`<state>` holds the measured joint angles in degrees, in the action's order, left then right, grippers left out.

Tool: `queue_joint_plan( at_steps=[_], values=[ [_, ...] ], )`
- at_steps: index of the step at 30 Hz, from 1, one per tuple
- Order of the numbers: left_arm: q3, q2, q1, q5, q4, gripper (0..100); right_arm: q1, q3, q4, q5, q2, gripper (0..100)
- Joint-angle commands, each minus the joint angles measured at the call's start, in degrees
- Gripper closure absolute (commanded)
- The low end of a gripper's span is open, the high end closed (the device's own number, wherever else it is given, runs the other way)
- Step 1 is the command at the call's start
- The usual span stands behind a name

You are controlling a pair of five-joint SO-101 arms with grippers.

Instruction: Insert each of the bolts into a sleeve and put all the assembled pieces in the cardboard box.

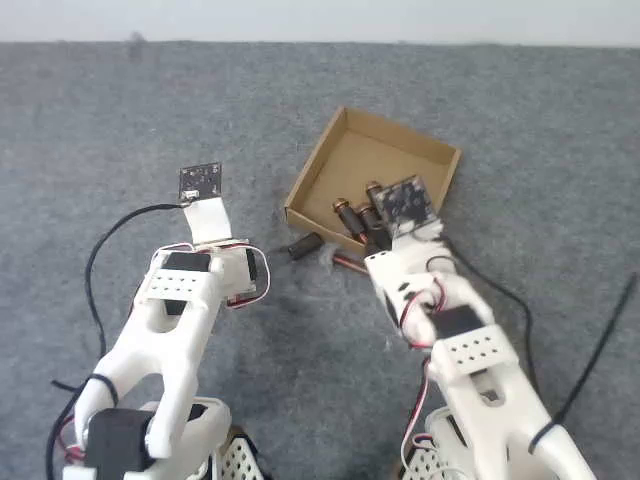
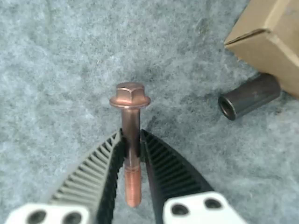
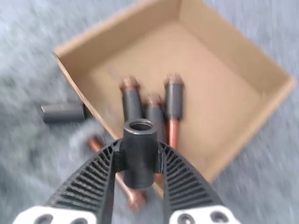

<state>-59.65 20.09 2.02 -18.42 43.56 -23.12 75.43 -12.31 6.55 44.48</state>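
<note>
Left claw (image 2: 130, 137): clamped on the shank of a copper flange bolt (image 2: 131, 116). Right claw (image 3: 138, 145): clamped on a black sleeve (image 3: 138, 156). Three assembled pieces (image 3: 154, 109) are laid in the cardboard box (image 3: 224, 70). A loose sleeve (image 2: 250, 95) and a loose bolt (image 3: 96, 143) are laid on the table (image 1: 100, 120) just beside the box.

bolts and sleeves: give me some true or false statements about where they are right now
1. The left end effector grips a bolt by its shank. True.
2. The right end effector is empty. False: it is shut on a sleeve.
3. Three assembled pieces lie in the cardboard box. True.
4. No sleeve lies outside the cardboard box. False: a loose sleeve lies on the carpet beside it.
</note>
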Motion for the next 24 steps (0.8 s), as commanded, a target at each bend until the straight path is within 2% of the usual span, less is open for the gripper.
queue_joint_plan(
  at_steps=[1, 10, 13, 18, 24],
  values=[
    [0.75, 2.55, 0.0, 0.53, -1.23, 99, -2.15, 4.22, 19.12, -0.79, 3.3, 99.2],
    [0.84, 2.55, 0.0, 0.53, -1.23, 99, -3.56, 20.13, 52.09, -0.88, 3.82, 99.2],
    [0.84, 2.55, 0.0, 0.53, -1.32, 99, -3.47, 20.22, 52.26, -4.13, 3.3, 99.2],
    [0.84, 2.73, -0.18, 0.53, -1.32, 99, -3.56, 19.87, 54.11, -18.9, 3.38, 99.2],
    [0.84, 2.81, -2.46, 0.62, -1.41, 99, -5.23, 18.37, 54.81, -20.31, 2.59, 99.2]
  ],
)
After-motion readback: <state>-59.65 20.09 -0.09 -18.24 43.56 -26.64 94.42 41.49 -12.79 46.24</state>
